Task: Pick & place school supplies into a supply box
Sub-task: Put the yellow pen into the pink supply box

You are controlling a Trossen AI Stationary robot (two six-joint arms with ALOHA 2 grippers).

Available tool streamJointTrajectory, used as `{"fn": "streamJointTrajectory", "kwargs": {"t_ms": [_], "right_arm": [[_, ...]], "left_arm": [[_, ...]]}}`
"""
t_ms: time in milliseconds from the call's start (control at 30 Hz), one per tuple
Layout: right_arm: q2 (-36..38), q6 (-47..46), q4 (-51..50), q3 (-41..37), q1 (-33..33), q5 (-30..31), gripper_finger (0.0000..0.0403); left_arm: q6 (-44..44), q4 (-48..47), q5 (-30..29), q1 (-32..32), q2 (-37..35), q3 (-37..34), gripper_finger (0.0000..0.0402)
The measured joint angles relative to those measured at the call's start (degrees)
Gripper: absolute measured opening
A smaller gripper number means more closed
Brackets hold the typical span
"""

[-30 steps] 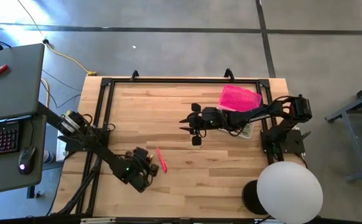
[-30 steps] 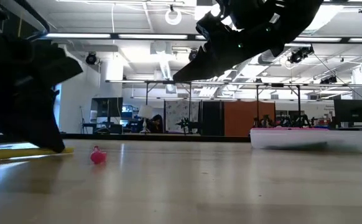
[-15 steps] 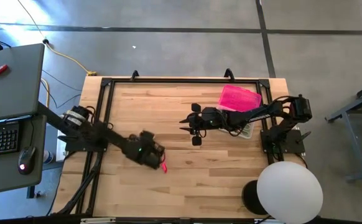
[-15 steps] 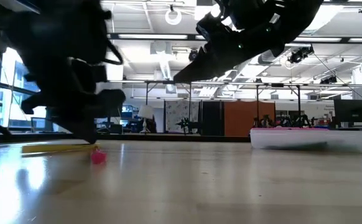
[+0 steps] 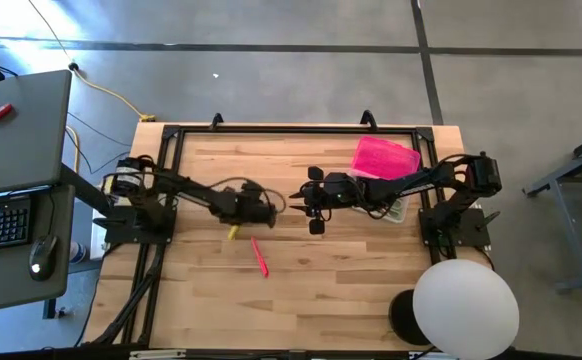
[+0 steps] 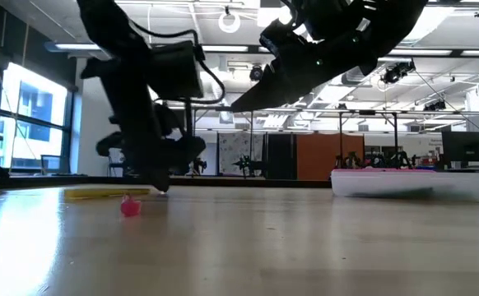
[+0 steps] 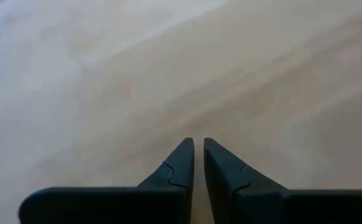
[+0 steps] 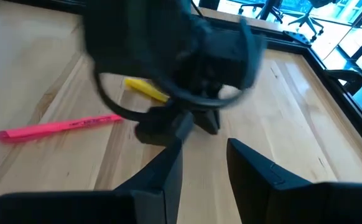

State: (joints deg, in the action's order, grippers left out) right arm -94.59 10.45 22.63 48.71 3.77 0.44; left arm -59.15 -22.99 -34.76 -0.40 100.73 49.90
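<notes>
My left gripper [image 5: 263,212] [image 7: 198,152] hovers low over the middle of the table with its fingers shut on nothing, over bare wood. A yellow pencil [image 5: 233,232] [image 6: 108,194] lies flat just beside it, toward the near edge. A pink-red pen [image 5: 259,256] [image 8: 63,126] lies flat nearer the front edge. My right gripper [image 5: 293,198] [image 8: 203,158] hangs open above the table, facing the left gripper. The supply box [image 5: 397,211] [image 6: 408,182], clear with a pink lid [image 5: 385,158], sits at the far right under my right arm. My left gripper stands right by one end of the yellow pencil [image 8: 145,89]. Its own body hides that end, so I cannot tell whether it touches the pencil. Its wrist view shows nothing between the fingers.
A black frame [image 5: 271,129] runs along the table's left, far and right edges. A white round lamp [image 5: 466,305] sits over the near right corner. Open wood lies between the pens and the box. A desk with a keyboard [image 5: 1,222] stands left of the table.
My left gripper has swung from the near left part of the table toward the far edge and the right, ending by the table's middle, close to my right gripper. The yellow pencil has slid along the table the same way. The pink-red pen has stayed put.
</notes>
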Motion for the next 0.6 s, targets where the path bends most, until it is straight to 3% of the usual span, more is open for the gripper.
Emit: {"fn": "streamJointTrajectory", "kwargs": {"t_ms": [167,333,600], "right_arm": [[0.00,0.00,-1.50,-0.02,0.00,0.00,0.0103],[0.00,0.00,-2.29,-0.02,0.00,0.00,0.0103],[0.00,-0.25,-2.99,-0.02,0.00,0.00,0.0103]], "left_arm": [[8.25,2.97,1.22,2.40,-1.88,0.23,0.0092],[12.82,-0.55,0.83,1.56,-6.12,2.22,0.0118],[3.11,-11.97,-9.65,-7.64,-14.34,2.20,0.0121]]}}
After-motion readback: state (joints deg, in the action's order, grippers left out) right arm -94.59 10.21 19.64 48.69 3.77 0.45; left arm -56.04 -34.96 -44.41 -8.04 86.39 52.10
